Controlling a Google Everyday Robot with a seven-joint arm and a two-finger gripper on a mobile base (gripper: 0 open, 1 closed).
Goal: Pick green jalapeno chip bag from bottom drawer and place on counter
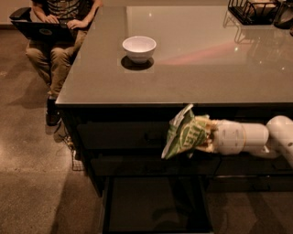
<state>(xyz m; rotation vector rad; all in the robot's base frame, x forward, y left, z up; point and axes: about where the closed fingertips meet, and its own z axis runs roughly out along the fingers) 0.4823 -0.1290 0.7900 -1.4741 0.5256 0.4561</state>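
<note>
My gripper [205, 135] is shut on the green jalapeno chip bag [181, 134], a crinkled green foil bag with white lettering. It holds the bag in the air in front of the upper drawer fronts, just below the counter's front edge. The white arm reaches in from the right. The bottom drawer [155, 205] stands pulled out below, a dark shallow tray with a bare floor. The counter [197, 64] is a glossy grey top above the bag.
A white bowl [139, 48] sits on the counter at the left. A black wire rack [256, 10] stands at the counter's far right corner. A seated person with a laptop [50, 27] is at the counter's far left end.
</note>
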